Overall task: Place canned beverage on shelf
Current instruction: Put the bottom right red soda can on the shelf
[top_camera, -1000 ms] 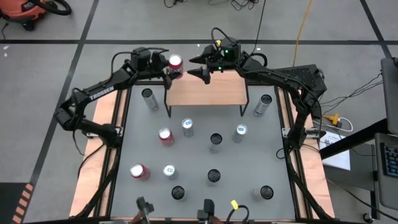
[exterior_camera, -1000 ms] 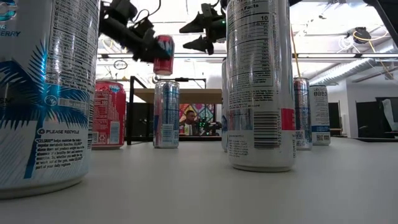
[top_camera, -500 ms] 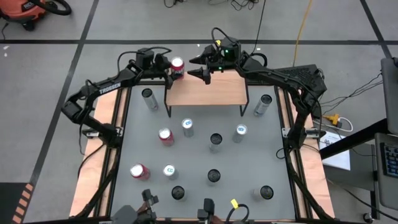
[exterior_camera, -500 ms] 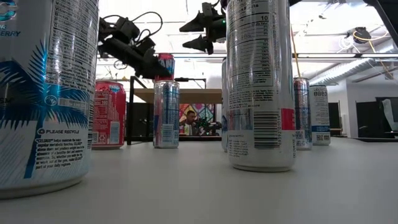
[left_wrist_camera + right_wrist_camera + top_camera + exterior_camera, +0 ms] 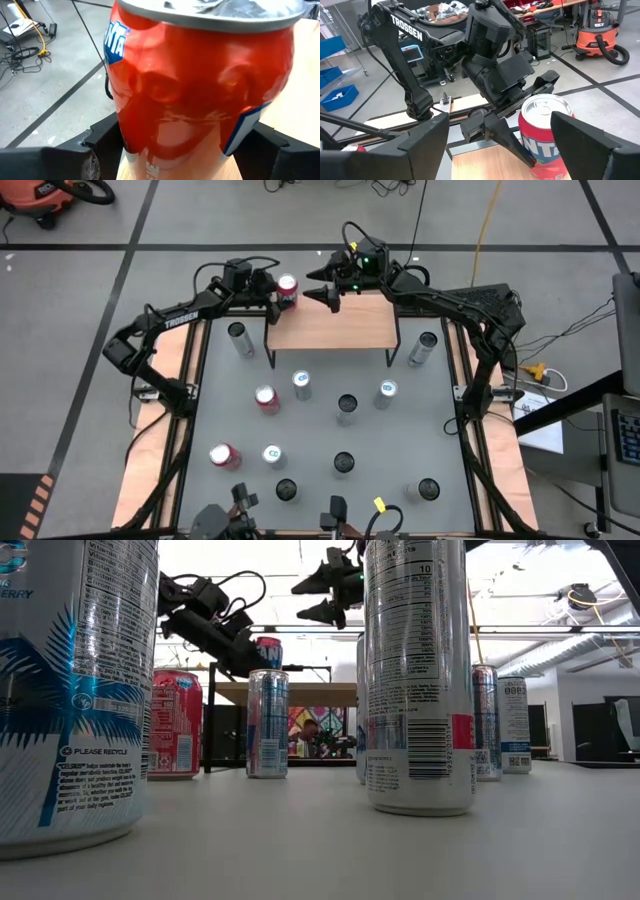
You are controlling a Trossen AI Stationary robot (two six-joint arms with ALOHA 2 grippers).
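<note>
The shelf (image 5: 330,322), a light-brown wooden top on thin black legs, stands at the table's far middle. My left gripper (image 5: 280,291) is shut on a red can (image 5: 287,285) at the shelf's far-left corner. The can stands upright in the right wrist view (image 5: 545,132). The low view shows its top (image 5: 268,644) behind a blue-and-white can. Whether the can's base touches the wood, I cannot tell. My right gripper (image 5: 326,286) is open and empty, high over the shelf's far edge (image 5: 325,585), its fingers pointing at the red can. My left gripper pinches the red can's side wall (image 5: 127,132) between its two fingers (image 5: 97,145), one on each side, around mid-height. The fingers come slanting down from the table's left side, across the can (image 5: 506,134). The can stays upright.
Several cans stand on the grey table in front of the shelf, among them a red one (image 5: 266,398), a silver one (image 5: 237,332) left of the shelf and one (image 5: 425,345) to its right. The shelf's wooden top is bare right of the held can.
My left gripper has carried the red can toward the table's right edge and down, closer to the shelf's far-left corner. The can has stayed upright in the hold.
</note>
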